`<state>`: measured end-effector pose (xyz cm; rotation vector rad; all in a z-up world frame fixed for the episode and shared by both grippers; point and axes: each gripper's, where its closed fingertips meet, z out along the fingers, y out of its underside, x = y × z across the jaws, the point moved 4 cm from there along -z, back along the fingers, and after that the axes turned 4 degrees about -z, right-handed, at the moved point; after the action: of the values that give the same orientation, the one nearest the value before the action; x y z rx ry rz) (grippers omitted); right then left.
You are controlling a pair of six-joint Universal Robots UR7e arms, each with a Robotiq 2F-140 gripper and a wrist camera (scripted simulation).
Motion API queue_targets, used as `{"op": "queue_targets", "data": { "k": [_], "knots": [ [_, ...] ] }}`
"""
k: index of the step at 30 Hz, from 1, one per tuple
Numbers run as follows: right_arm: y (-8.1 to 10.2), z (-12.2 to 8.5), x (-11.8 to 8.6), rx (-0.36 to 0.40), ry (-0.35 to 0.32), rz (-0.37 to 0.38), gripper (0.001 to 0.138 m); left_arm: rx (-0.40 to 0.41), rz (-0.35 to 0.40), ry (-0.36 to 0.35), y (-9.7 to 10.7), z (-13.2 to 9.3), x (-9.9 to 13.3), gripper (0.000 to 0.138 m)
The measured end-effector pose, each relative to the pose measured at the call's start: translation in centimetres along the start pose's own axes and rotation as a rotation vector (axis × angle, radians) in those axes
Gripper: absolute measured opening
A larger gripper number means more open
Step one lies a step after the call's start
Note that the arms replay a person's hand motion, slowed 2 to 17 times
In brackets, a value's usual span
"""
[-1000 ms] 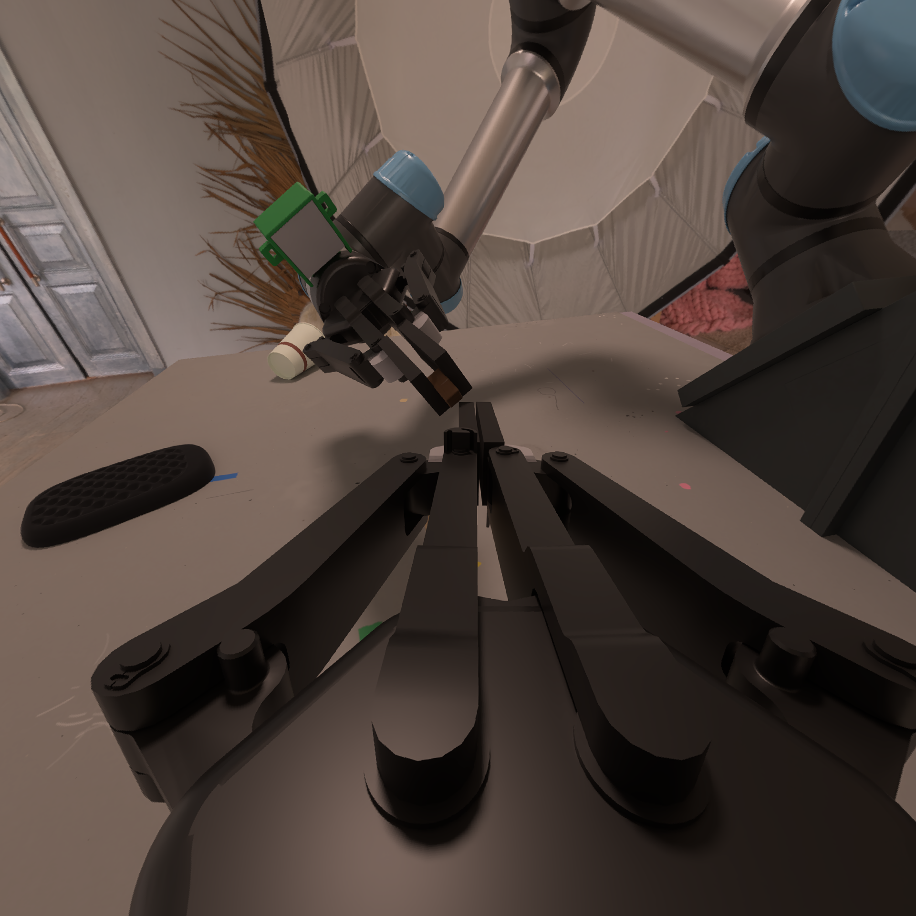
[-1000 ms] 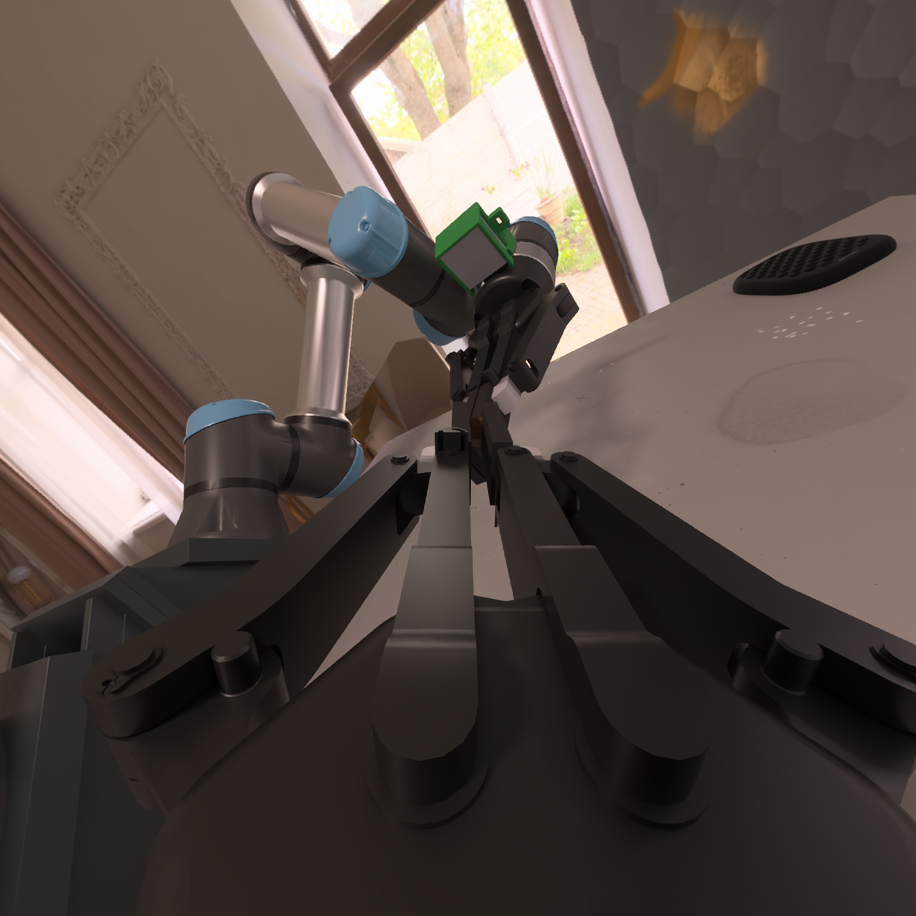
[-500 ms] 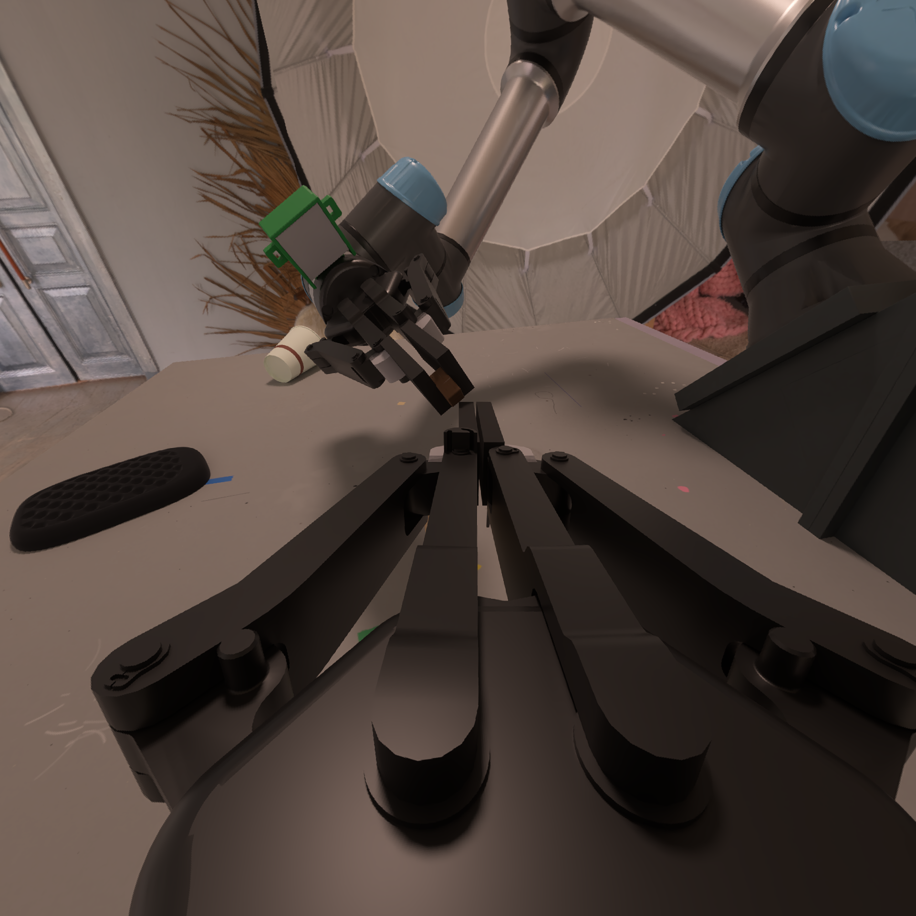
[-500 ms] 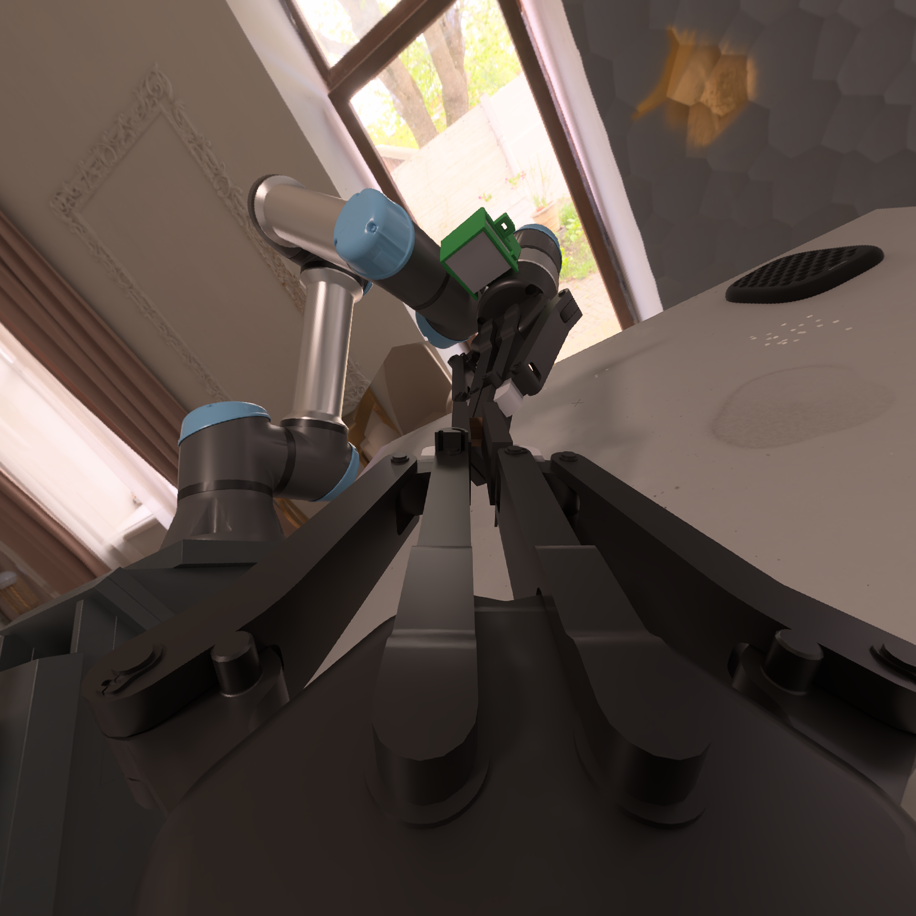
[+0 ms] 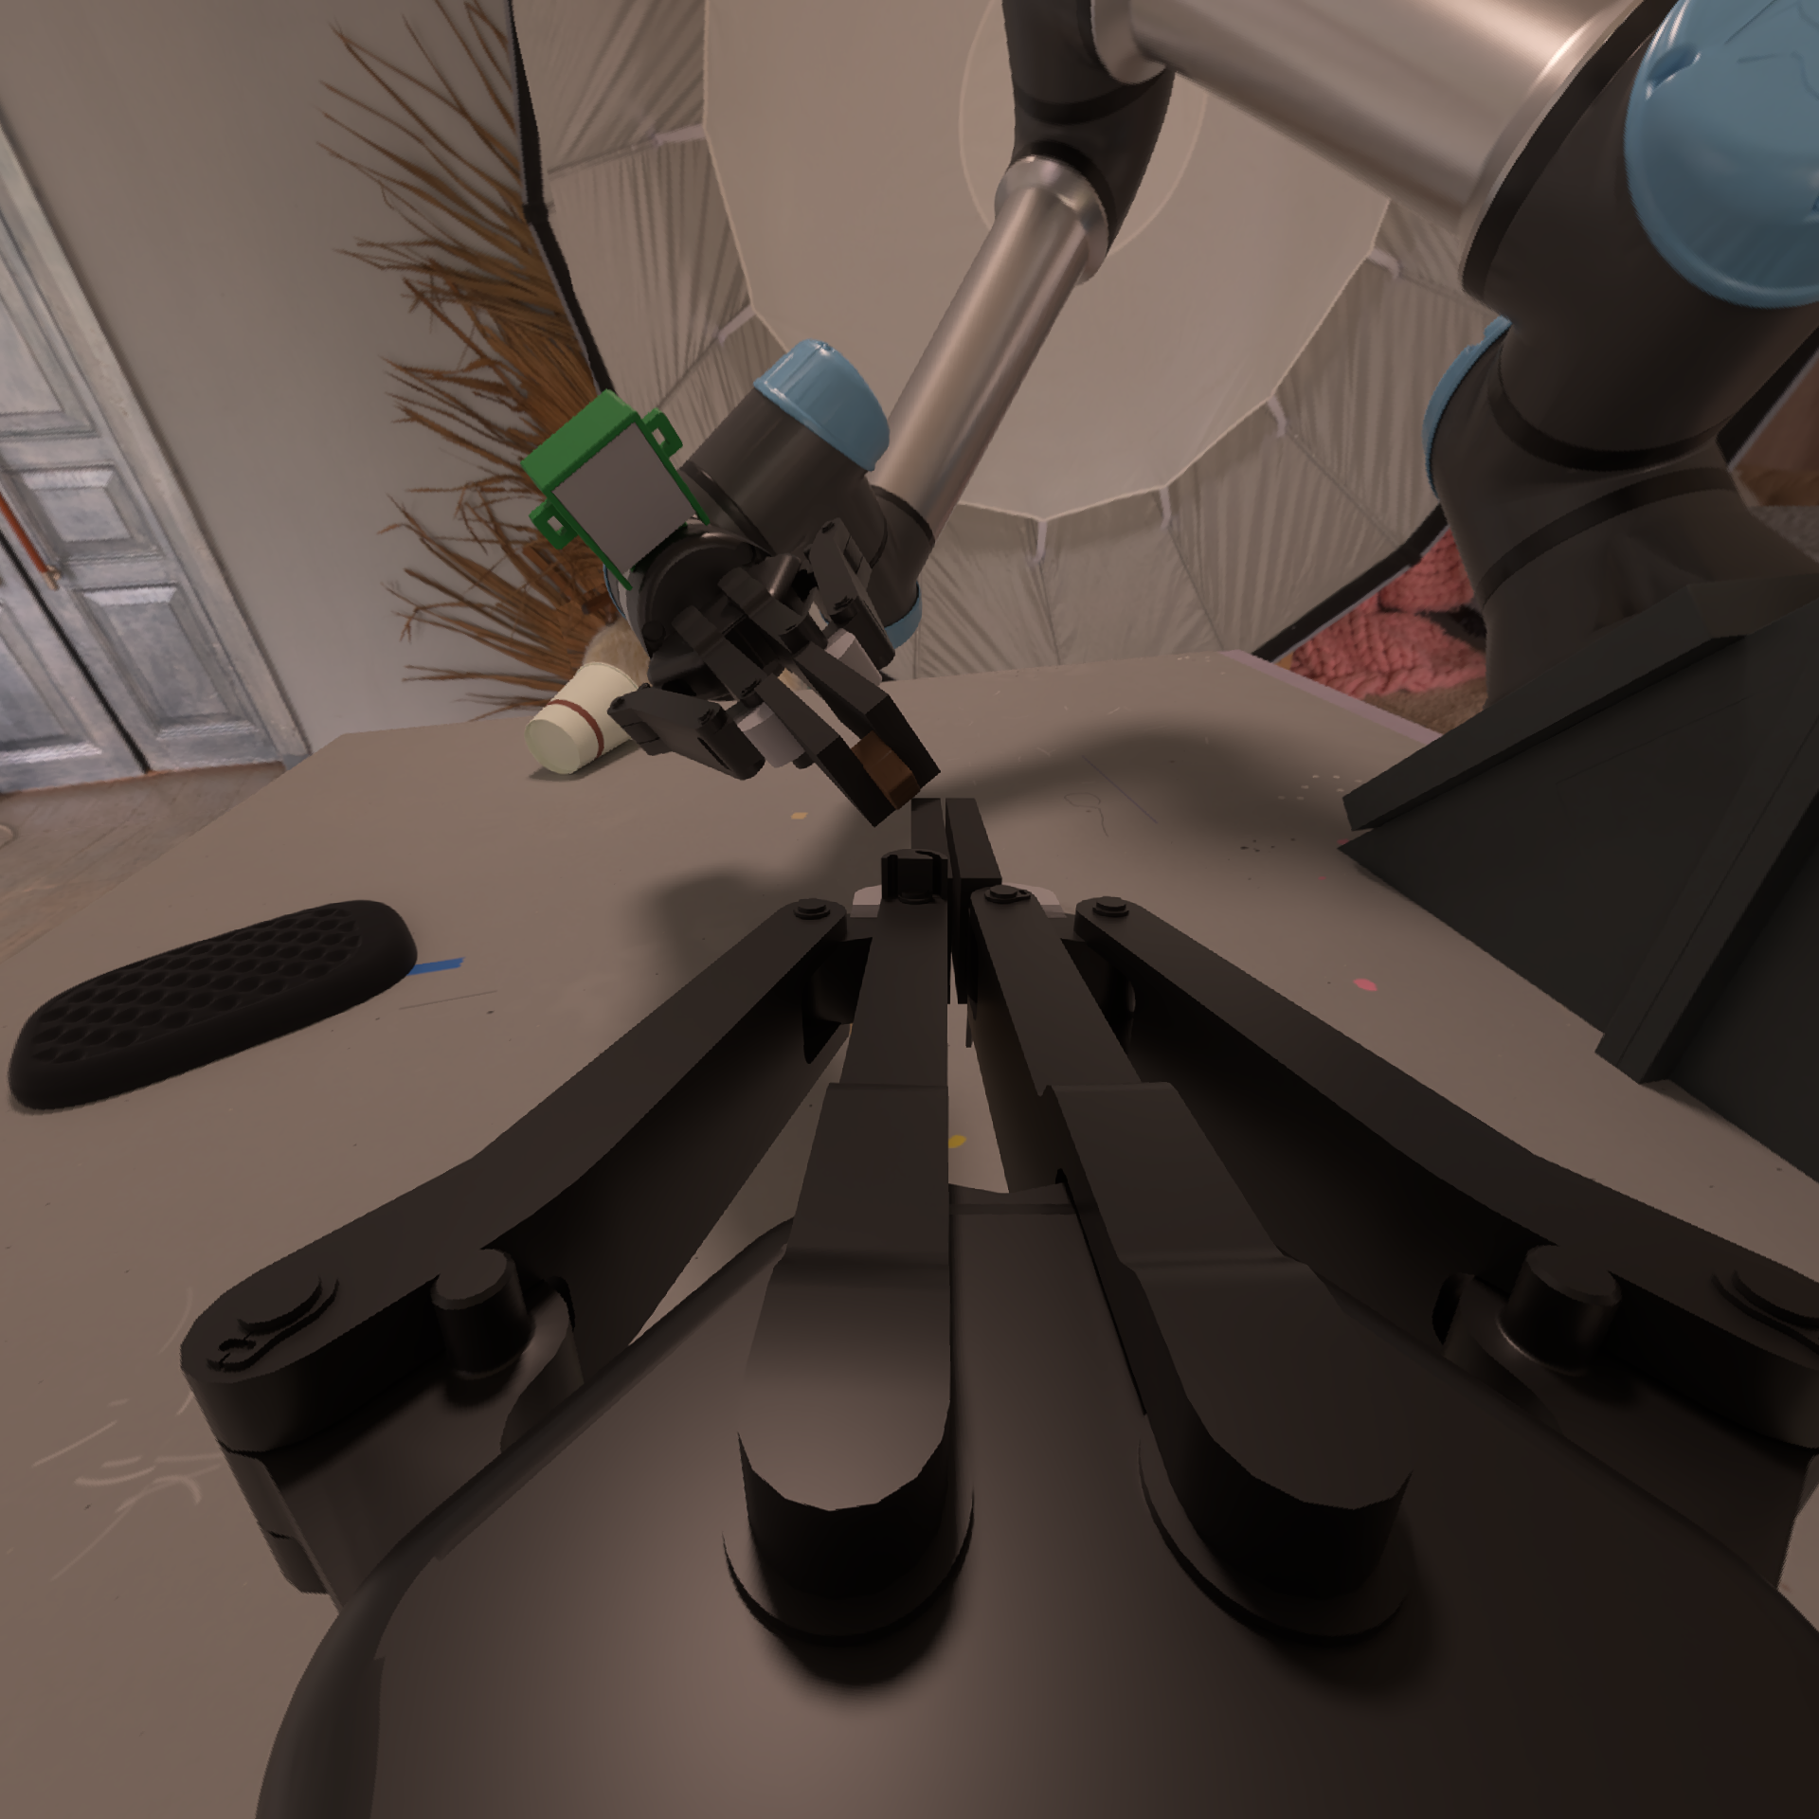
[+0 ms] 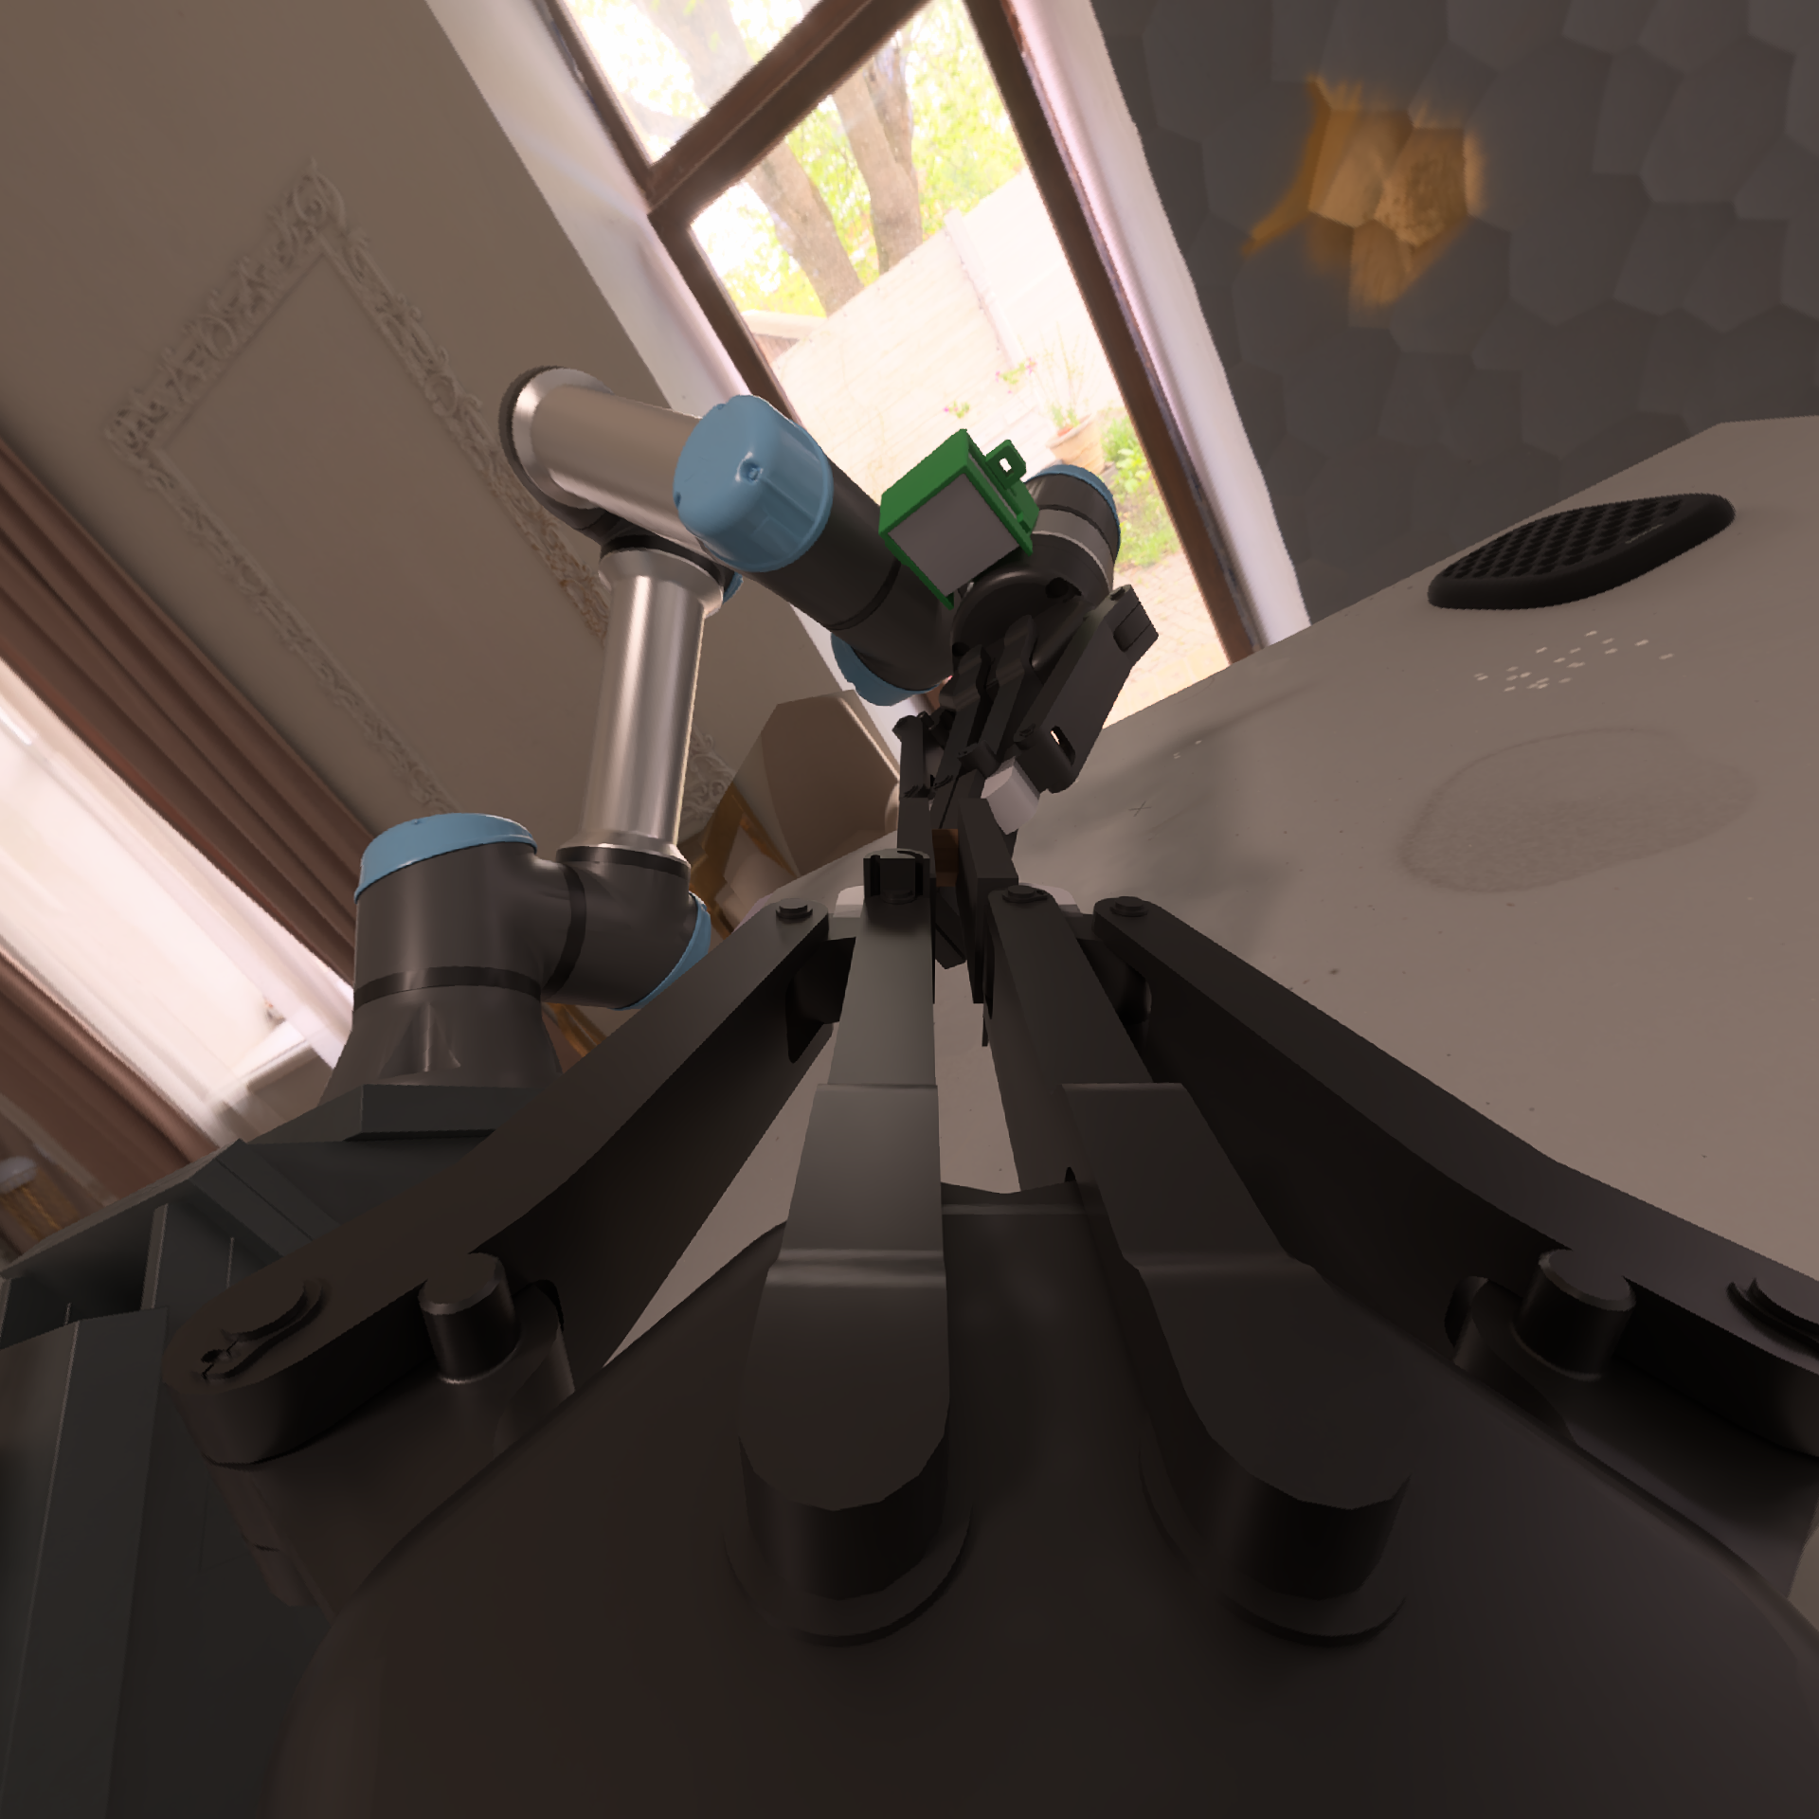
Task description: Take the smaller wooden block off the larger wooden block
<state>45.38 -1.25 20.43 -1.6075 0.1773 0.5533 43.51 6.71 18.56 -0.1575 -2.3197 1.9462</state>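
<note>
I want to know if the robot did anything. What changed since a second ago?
Almost nothing. Both arms drifted a tiny bit, so the black mat and paper cup sit slightly lower in the left wrist view. The right fingers stay shut on the brown block. Nothing was grabbed or let go.

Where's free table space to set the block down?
Bare table between the black mesh pad and the left end effector; also beside the arm base. Crowded at centre, where the right end effector holds the wooden block, and by the paper cup.
</note>
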Motion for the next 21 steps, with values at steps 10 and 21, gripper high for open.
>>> {"op": "queue_targets", "data": {
  "k": [10,21],
  "knots": [
    [-0.6,-0.3,0.2,-0.007,0.038,-0.028,0.008,0.014,-0.02,-0.024,-0.2,0.1,-0.5,0.002],
    [-1.7,-0.5,0.2,0.003,0.081,-0.07,0.008,0.084,-0.068,-0.022,-0.9,0.1,-1.3,0.002]
  ]
}}
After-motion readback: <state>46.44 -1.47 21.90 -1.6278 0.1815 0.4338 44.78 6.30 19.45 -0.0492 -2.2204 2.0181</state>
